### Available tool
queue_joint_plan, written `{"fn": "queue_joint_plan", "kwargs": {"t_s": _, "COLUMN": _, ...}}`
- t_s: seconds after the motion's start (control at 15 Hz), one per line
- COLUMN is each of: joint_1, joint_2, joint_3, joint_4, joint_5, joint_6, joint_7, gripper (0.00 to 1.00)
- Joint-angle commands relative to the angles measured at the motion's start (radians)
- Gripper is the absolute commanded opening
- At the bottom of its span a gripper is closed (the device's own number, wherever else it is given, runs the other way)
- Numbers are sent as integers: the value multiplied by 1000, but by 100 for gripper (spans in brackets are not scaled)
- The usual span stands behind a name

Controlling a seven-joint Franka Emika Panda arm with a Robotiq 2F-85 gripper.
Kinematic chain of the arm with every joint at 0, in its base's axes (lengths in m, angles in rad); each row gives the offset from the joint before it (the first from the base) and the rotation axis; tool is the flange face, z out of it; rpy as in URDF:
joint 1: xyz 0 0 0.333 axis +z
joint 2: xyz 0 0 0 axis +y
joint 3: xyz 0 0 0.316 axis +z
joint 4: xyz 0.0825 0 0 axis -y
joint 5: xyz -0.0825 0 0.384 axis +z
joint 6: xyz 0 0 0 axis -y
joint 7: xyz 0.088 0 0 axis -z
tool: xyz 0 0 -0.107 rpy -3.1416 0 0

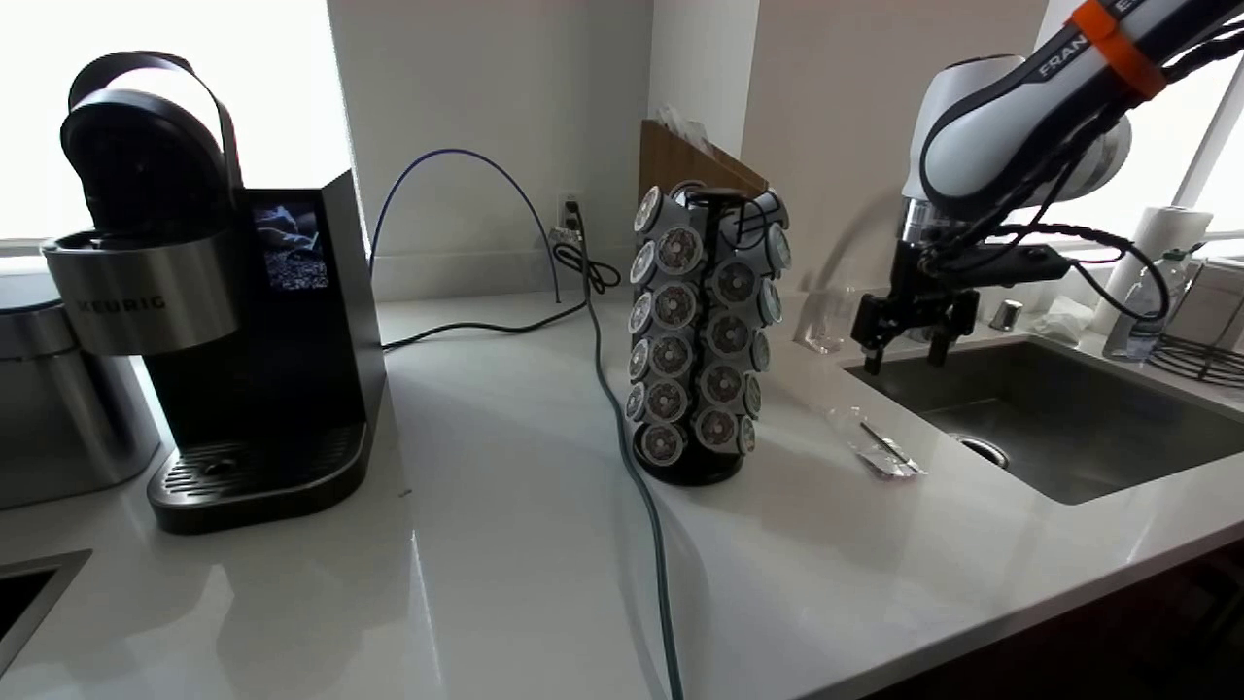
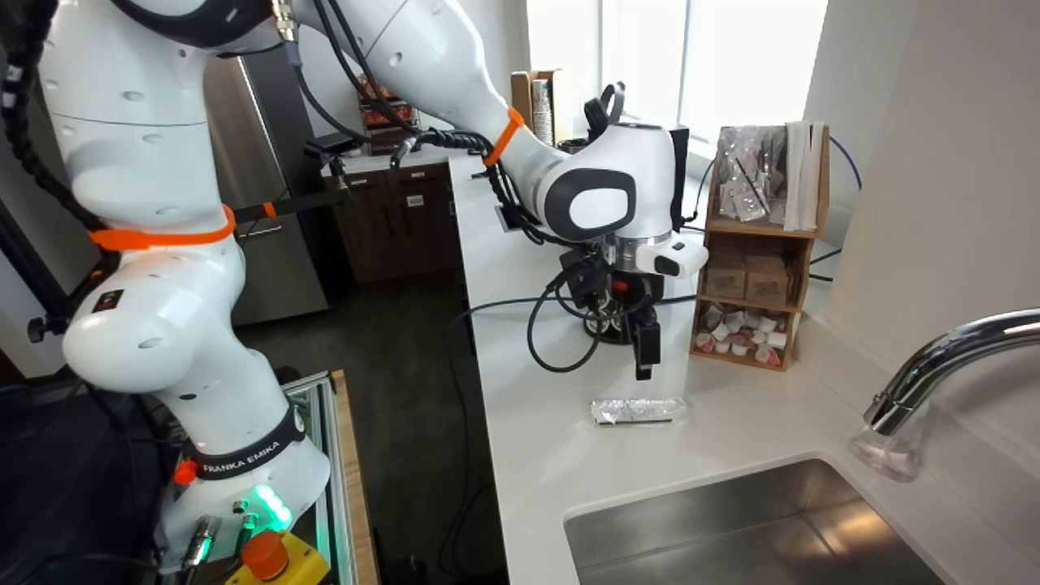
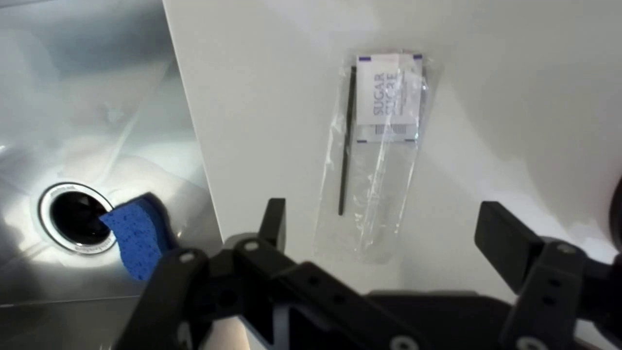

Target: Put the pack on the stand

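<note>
While the clear-plastic pack [image 3: 376,155] lies near the white counter's [image 3: 262,121] sink-side edge, the black gripper [image 3: 381,218] gapes, presumably for grasping.

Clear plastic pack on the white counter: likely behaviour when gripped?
The pack probably flops at its creased, empty-looking end; likely stiffer along the thin black stick; should be light, judging by the flat white sugar packet inside.

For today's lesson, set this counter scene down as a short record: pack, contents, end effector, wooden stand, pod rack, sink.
Pack: lying on the counter beside the sink
Contents: sugar sachet, dark stick
End effector: open, above the counter, holding nothing
Wooden stand: similar-looking clear packets in its top compartment
Pod rack: coffee pods stacked in columns
Sink: blue sponge overlapping the drain in the wrist view
</note>
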Motion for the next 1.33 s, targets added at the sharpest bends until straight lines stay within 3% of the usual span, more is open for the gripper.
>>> {"fn": "queue_joint_plan", "kwargs": {"t_s": 0.0, "joint_1": -5, "joint_2": 141, "joint_3": 8, "joint_4": 122, "joint_5": 74, "joint_6": 79, "joint_7": -64, "gripper": 100}}
{"fn": "queue_joint_plan", "kwargs": {"t_s": 0.67, "joint_1": -73, "joint_2": 393, "joint_3": 85, "joint_4": 339, "joint_5": 201, "joint_6": 167, "joint_7": -244, "gripper": 100}}
{"fn": "queue_joint_plan", "kwargs": {"t_s": 0.73, "joint_1": -41, "joint_2": 340, "joint_3": 54, "joint_4": 293, "joint_5": 168, "joint_6": 139, "joint_7": -202, "gripper": 100}}
{"fn": "queue_joint_plan", "kwargs": {"t_s": 1.27, "joint_1": -19, "joint_2": 360, "joint_3": 31, "joint_4": 318, "joint_5": 153, "joint_6": 104, "joint_7": -160, "gripper": 100}}
